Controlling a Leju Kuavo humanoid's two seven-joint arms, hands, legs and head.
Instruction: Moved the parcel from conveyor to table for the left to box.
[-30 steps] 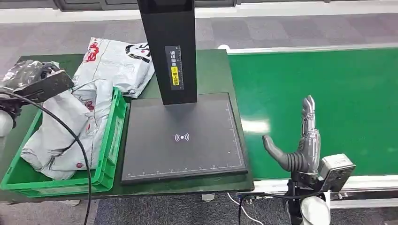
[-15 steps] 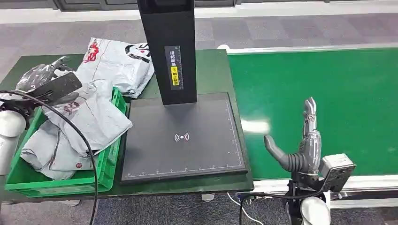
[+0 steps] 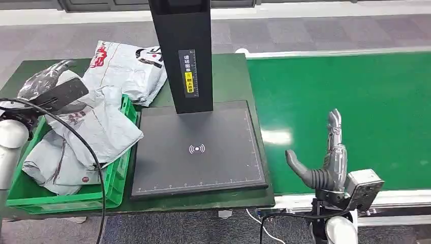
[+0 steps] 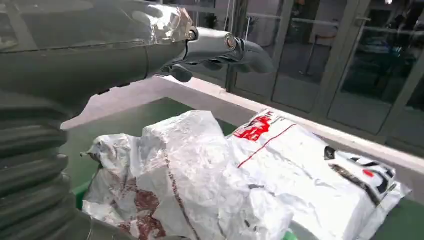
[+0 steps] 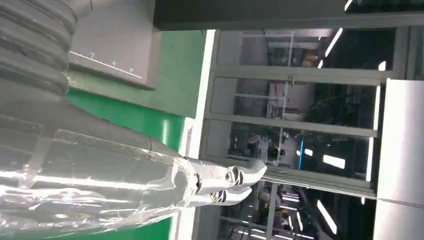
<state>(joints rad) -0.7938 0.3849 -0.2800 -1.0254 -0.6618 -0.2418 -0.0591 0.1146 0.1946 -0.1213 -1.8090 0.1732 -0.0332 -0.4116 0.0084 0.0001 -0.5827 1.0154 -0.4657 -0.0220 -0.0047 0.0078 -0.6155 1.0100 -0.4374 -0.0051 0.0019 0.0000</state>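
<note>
Nearest, at the lower right of the head view, the right hand (image 3: pixel 328 162) hangs empty over the conveyor (image 3: pixel 356 101) edge, fingers straight and thumb spread, probably waiting for another parcel. Further left, the crumpled parcel (image 3: pixel 94 129) lies across the green crate (image 3: pixel 119 168), its corner spilling over the rim; the left hand (image 3: pixel 48 89) hovers above it, fingers extended, gripping nothing. Closer in, the left wrist view shows that gap plainly, with another bag (image 4: pixel 320 175) on the table beyond.

Bright, even overhead light; a white glare patch on the green conveyor (image 3: pixel 356 101), wrist views slightly soft.
</note>
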